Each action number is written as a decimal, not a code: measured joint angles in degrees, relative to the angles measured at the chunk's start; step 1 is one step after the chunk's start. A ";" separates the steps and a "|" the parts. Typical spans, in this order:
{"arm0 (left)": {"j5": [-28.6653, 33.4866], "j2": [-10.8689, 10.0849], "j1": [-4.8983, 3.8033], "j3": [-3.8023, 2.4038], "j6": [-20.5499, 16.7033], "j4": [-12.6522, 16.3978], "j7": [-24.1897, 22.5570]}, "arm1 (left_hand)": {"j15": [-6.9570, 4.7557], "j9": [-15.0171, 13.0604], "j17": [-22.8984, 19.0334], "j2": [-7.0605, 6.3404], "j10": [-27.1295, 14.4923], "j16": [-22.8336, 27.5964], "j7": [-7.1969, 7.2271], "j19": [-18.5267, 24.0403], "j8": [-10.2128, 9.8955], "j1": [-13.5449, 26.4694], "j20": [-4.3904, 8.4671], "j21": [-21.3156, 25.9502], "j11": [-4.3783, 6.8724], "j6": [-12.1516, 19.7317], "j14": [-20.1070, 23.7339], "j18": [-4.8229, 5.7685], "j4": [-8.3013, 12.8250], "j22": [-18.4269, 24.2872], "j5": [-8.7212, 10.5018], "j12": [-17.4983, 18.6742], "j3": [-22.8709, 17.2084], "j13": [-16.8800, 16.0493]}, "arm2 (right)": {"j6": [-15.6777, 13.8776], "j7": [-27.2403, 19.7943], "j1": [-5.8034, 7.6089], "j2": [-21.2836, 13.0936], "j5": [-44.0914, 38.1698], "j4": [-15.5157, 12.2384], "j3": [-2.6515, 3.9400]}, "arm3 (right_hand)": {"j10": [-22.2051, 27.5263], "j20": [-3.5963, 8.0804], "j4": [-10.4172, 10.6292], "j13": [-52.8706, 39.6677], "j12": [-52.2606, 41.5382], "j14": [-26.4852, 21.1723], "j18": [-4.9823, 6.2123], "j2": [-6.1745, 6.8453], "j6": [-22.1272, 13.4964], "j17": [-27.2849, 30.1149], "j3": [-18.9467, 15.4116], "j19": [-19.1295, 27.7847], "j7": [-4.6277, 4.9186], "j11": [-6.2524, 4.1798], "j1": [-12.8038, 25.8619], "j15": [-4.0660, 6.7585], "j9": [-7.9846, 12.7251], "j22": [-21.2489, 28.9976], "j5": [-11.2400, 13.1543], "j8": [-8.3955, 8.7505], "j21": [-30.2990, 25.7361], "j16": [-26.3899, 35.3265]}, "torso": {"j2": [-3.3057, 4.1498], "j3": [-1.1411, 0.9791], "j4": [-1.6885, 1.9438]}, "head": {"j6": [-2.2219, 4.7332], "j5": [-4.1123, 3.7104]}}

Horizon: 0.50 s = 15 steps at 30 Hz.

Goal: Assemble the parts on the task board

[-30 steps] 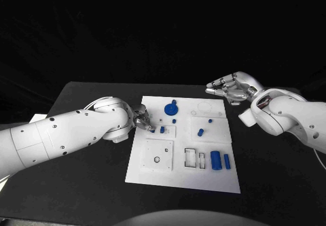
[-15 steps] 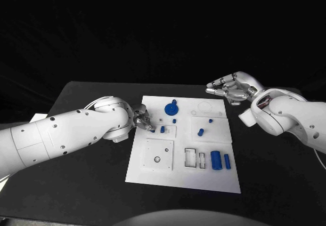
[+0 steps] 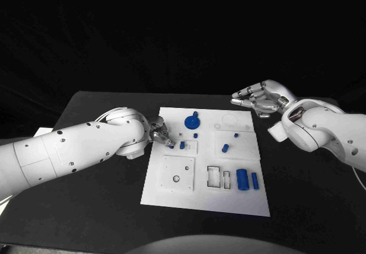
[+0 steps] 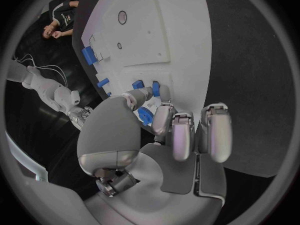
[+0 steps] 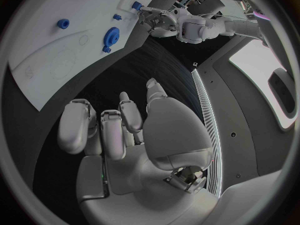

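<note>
Left hand [image 3: 161, 135] touches a blue part [image 3: 182, 145] on the task board [image 3: 204, 198]

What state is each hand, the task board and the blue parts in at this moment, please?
left hand: fingertips down at a small blue part on the board's left side; whether it is gripped cannot be told.
right hand: off the board, fingers curled, holding nothing.
task board: flat on the table.
blue disc: on the board, untouched.
blue cylinder: lying by the rectangular slots.

My two arms are smooth white shells dotted with small dark screws. Each ends in a silver many-fingered left hand [image 3: 162, 133] or right hand [image 3: 259, 99], with pale grey finger pads [image 4: 182, 141] and rounded metallic knuckles.
</note>
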<state>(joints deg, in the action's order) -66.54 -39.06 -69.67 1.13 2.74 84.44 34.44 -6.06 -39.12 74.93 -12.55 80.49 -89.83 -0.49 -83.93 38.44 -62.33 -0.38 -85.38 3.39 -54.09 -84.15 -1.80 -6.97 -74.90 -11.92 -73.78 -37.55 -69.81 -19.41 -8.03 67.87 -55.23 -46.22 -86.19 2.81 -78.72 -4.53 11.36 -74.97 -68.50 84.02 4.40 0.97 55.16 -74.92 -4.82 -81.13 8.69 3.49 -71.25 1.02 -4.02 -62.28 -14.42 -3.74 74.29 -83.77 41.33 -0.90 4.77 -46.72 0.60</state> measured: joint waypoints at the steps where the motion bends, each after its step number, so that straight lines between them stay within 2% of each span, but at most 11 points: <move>1: 0.03 0.06 0.00 0.00 0.01 -0.06 0.05 | 0.00 0.04 0.00 -0.05 0.00 0.00 0.20 -0.12 -0.16 0.33 0.12 -0.08 0.00 -0.46 0.00 0.00 -0.25 0.00 0.00 -0.06 0.57 -0.12 | 0.00 0.00 0.00 0.00 0.00 0.00 0.00 | 0.00 0.00 0.00 0.00 0.00 0.00 0.00 0.00 0.00 0.00 0.00 0.00 0.00 0.00 0.00 0.00 0.00 0.00 0.00 0.00 0.00 0.00 | 0.00 -0.01 0.00 | 0.00 -0.04; 4: 0.12 0.28 0.02 0.02 0.08 -0.20 0.20 | -0.19 0.29 0.00 -0.24 0.41 0.00 0.41 -0.21 -0.29 0.56 0.21 -0.28 0.02 -0.80 0.19 -0.01 -0.98 0.00 -0.01 -0.58 1.43 -0.67 | 0.00 0.00 0.00 0.02 0.00 0.00 0.00 | 0.15 0.00 0.02 0.00 0.00 0.00 0.00 0.00 0.00 0.00 -0.02 0.00 0.00 0.07 0.00 0.00 0.00 0.04 0.00 0.00 0.00 0.27 | 0.00 -0.01 0.00 | 0.00 -0.11; 15: 0.28 0.74 0.08 0.09 0.24 -0.50 0.59 | -0.19 0.44 -0.01 0.01 1.01 0.00 0.20 -0.21 -0.21 0.86 0.20 -0.83 0.21 -1.21 0.19 -0.01 -1.27 0.00 -0.01 -1.63 2.02 -2.05 | 0.02 0.00 0.00 0.06 0.00 0.09 0.00 | 0.41 0.00 0.17 0.01 0.00 0.00 0.00 0.00 0.00 0.01 -0.17 0.00 0.00 0.01 0.00 0.00 0.01 0.06 0.00 0.00 0.00 0.34 | 0.00 0.02 0.00 | -0.10 -0.18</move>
<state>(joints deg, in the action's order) -66.27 -38.32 -69.60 1.22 2.98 83.94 35.03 -6.25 -38.67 74.92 -12.54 81.50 -89.83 -0.29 -84.13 38.23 -61.47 -0.17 -86.20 3.60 -55.30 -83.96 -1.81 -8.23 -74.90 -11.93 -75.40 -35.53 -71.86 -19.40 -8.03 67.87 -55.17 -46.21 -86.10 2.80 -78.30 -4.53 11.52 -74.96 -68.50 84.02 4.39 0.97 55.16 -74.91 -4.99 -81.13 8.69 3.50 -71.25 1.02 -4.01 -62.22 -14.42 -3.74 74.29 -83.44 41.33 -0.87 4.77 -46.83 0.42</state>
